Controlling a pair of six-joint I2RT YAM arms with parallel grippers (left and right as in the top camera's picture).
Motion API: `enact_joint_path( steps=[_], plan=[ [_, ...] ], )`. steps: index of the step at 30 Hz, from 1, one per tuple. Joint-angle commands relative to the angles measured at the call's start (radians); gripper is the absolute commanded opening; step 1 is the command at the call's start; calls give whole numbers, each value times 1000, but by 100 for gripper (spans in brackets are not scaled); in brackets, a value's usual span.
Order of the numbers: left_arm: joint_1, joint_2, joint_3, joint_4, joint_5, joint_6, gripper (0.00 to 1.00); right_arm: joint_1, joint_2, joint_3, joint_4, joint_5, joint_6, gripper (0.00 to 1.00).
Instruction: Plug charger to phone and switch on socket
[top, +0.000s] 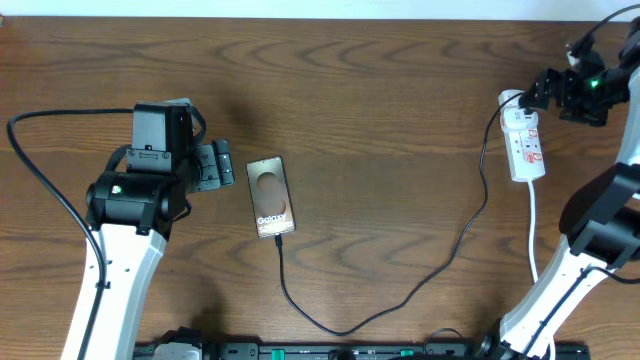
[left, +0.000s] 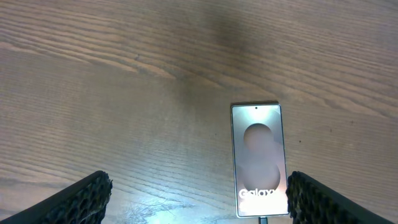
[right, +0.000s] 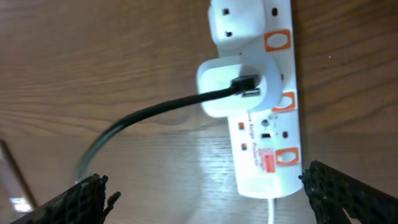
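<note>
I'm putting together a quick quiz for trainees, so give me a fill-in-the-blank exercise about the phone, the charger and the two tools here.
1. The phone lies screen up, showing the white word ____.
2. The charger has a ____ cable running from the phone's lower edge to a white adapter.
3. The left tool sits beside the phone, jaws ____.
4. In the right wrist view, the right tool, jaws open, frames the red-marked white ____.

Missing words: Galaxy; black; open; socket.
</note>
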Motion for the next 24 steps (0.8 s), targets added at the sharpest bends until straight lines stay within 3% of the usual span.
enact_joint_path(
  steps=[1,14,24],
  plan=[
    [-2,0,13,0,-13,21,91,1,45,23,13,37,-39,99],
    [-2,0,13,0,-13,21,91,3,185,22,34,-35,-84,99],
    [-2,0,13,0,-13,21,91,5,191,17,84,-109,-119,99]
  ],
)
